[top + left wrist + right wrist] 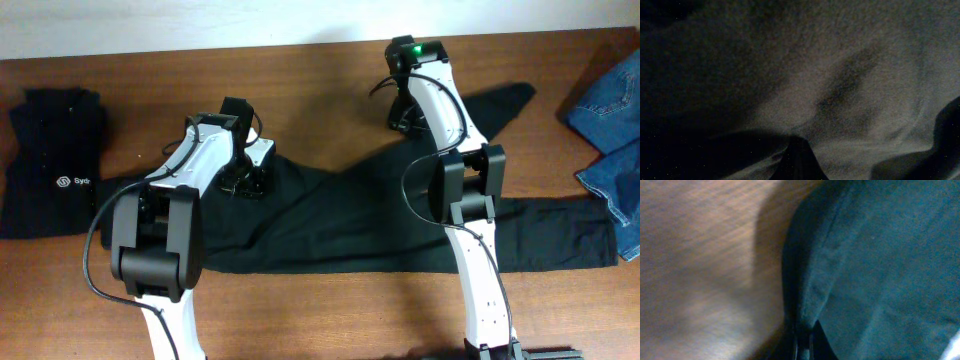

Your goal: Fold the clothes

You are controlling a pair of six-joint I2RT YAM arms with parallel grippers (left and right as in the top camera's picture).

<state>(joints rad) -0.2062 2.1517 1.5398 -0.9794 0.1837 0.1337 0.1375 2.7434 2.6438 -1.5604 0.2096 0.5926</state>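
The black trousers point(350, 215) lie spread across the wooden table, one leg running right and the other angled toward the back right. My left gripper point(243, 183) is down on their left end. In the left wrist view black fabric point(840, 75) fills the frame and the jaws point(797, 162) look shut on a pinched ridge of it. My right gripper point(400, 118) is at the edge of the upper leg. In the right wrist view its jaws point(802, 342) are shut on the fabric's edge point(880, 255), next to bare wood.
A folded black top with a small white logo point(50, 160) lies at the far left. Blue denim jeans point(612, 110) lie at the right edge. Bare table point(300, 80) shows behind and in front of the trousers.
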